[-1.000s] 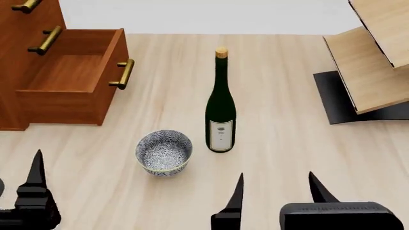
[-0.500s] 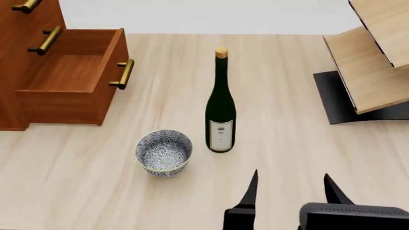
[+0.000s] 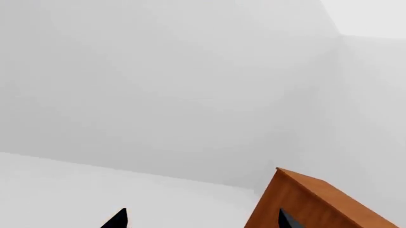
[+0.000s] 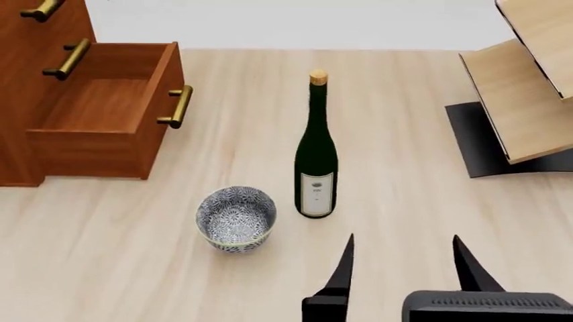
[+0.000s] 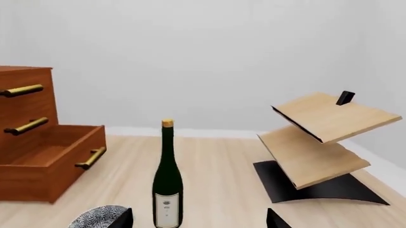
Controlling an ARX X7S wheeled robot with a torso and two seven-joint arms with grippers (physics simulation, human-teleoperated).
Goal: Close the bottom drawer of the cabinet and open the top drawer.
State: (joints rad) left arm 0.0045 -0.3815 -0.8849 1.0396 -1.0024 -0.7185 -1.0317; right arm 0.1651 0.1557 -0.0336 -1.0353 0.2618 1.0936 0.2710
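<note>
The reddish-brown cabinet point(image 4: 20, 87) stands at the table's far left. Its bottom drawer point(image 4: 98, 107) is pulled out, brass handle point(image 4: 176, 107) facing the bottle. The top drawer point(image 4: 67, 17) and the middle one sit flush; the right wrist view shows the same top drawer point(image 5: 22, 90) and bottom drawer point(image 5: 57, 152). My right gripper point(image 4: 403, 268) is open near the front edge, right of the bowl, holding nothing. My left gripper point(image 3: 201, 221) is out of the head view; its wrist view shows it open, with a cabinet corner point(image 3: 311, 204) behind one fingertip.
A dark green wine bottle point(image 4: 316, 151) stands upright mid-table, with a blue-patterned bowl point(image 4: 236, 218) in front of it to the left. A pale slanted wooden rack point(image 4: 524, 94) on a black base occupies the right side.
The left gripper has left the head view's bottom-left corner. The right gripper has shifted to the right. The head view itself has moved slightly.
</note>
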